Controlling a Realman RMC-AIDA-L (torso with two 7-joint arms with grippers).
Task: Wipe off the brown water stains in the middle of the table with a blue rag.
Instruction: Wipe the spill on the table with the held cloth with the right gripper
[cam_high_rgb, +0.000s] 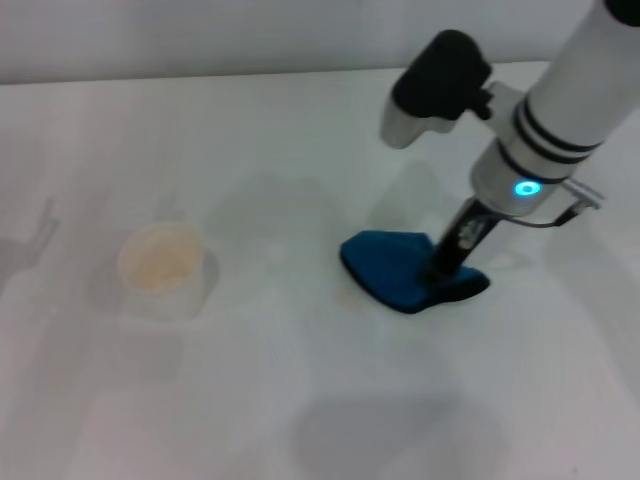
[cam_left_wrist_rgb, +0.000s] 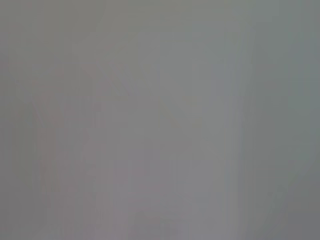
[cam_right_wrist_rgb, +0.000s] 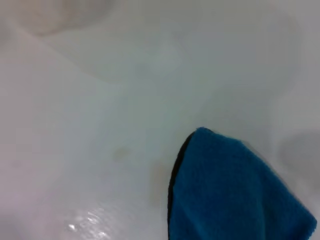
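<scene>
Your blue rag (cam_high_rgb: 395, 268), bunched and dark-edged, lies flat mid-table (cam_high_rgb: 300, 400), touching the faint tan remnants of the brown water stains (cam_right_wrist_rgb: 159, 176) at its leftward edge on the glossy white surface.

My left wrist camera gives me only a flat, featureless grey field; I cannot make out anything there.
</scene>
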